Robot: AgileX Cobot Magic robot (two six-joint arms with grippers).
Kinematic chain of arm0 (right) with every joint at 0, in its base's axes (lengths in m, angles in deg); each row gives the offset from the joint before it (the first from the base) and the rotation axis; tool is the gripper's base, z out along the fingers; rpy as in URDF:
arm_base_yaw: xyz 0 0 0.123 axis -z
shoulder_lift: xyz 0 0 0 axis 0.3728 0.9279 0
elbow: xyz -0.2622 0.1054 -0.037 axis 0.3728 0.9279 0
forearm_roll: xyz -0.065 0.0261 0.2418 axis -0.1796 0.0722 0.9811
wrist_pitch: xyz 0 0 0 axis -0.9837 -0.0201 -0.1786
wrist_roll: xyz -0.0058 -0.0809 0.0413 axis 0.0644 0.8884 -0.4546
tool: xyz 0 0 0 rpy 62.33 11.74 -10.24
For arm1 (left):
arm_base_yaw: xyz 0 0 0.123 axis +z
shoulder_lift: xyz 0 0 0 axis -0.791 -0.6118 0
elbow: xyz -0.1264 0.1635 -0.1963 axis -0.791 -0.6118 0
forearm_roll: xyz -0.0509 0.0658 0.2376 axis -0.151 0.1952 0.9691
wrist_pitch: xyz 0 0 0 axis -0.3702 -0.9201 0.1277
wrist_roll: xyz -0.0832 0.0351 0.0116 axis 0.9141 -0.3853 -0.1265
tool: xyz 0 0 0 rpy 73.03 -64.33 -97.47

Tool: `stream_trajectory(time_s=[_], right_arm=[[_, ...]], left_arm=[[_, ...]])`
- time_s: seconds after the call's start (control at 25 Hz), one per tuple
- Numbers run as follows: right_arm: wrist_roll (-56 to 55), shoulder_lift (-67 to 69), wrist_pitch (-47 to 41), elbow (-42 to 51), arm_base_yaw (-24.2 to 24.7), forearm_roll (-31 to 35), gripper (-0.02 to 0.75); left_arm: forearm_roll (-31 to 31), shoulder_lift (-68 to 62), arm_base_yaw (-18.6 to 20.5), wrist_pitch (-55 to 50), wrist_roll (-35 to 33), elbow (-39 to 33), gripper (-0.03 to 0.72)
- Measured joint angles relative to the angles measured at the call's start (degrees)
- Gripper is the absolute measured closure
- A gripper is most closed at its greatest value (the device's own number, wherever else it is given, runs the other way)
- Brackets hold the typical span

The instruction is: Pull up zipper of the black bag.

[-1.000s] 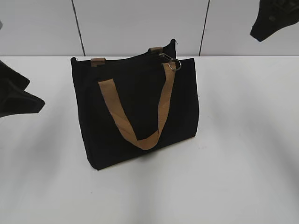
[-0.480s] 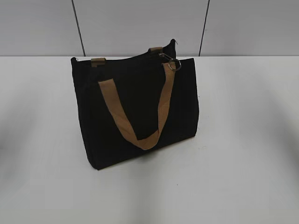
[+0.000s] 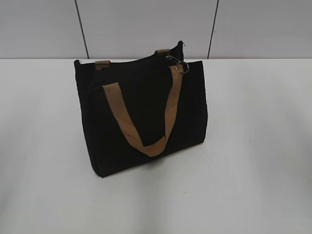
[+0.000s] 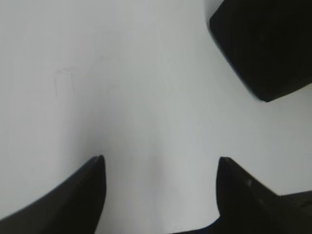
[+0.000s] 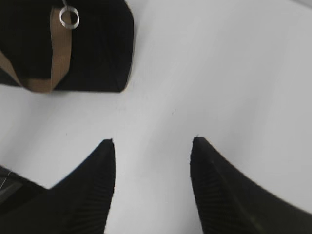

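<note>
The black bag (image 3: 141, 112) stands upright on the white table (image 3: 253, 146), with a tan strap handle (image 3: 146, 124) hanging down its front. The zipper's silvery ring pull (image 3: 181, 67) hangs at the bag's top right corner. Neither gripper shows in the exterior view. My left gripper (image 4: 161, 163) is open and empty over bare table; a corner of the bag (image 4: 263, 44) shows at the upper right of the left wrist view. My right gripper (image 5: 153, 144) is open and empty, apart from the bag (image 5: 97, 48); the ring pull (image 5: 68, 17) shows at the upper left of the right wrist view.
A grey panelled wall (image 3: 146, 27) runs behind the table. White table surface lies on both sides of the bag and in front of it.
One second ago both grippers showed at the left and upper right edges of the exterior view; both have since withdrawn out of that view. The bag has not moved.
</note>
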State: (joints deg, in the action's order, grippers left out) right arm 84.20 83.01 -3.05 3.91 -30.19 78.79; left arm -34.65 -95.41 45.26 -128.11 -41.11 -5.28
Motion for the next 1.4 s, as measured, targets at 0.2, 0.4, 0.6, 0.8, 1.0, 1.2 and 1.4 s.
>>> stream_trajectory(time_s=[0.2,0.4,0.6,0.8,1.0,1.2,1.4], right_arm=[[0.0,-11.3,0.1,16.8,0.0,0.0,0.344],[-0.2,-24.6,3.0,31.8,0.0,-0.1,0.344],[-0.2,-34.8,3.3,41.6,0.0,-0.1,0.344],[-2.1,-45.2,2.2,46.6,0.0,-0.1,0.344],[-2.6,-54.9,1.6,47.0,0.0,-0.3,0.344],[-2.7,-64.6,0.8,47.0,0.0,-0.7,0.344],[-4.7,-68.2,0.6,47.1,0.0,-3.0,0.344]], left_arm=[[-0.4,13.0,0.0,-3.8,0.0,-5.0,0.159],[-0.5,23.8,0.0,-6.5,0.0,-8.3,0.159],[-0.5,30.9,0.0,-7.8,0.0,-10.4,0.159],[-0.7,36.3,0.0,-4.3,-0.1,-12.3,0.159],[-0.7,38.7,0.0,-3.6,-0.1,-12.4,0.159],[-0.7,41.4,0.0,-3.4,-0.1,-12.4,0.159],[-0.9,44.6,0.0,-3.4,-0.2,-12.5,0.162]])
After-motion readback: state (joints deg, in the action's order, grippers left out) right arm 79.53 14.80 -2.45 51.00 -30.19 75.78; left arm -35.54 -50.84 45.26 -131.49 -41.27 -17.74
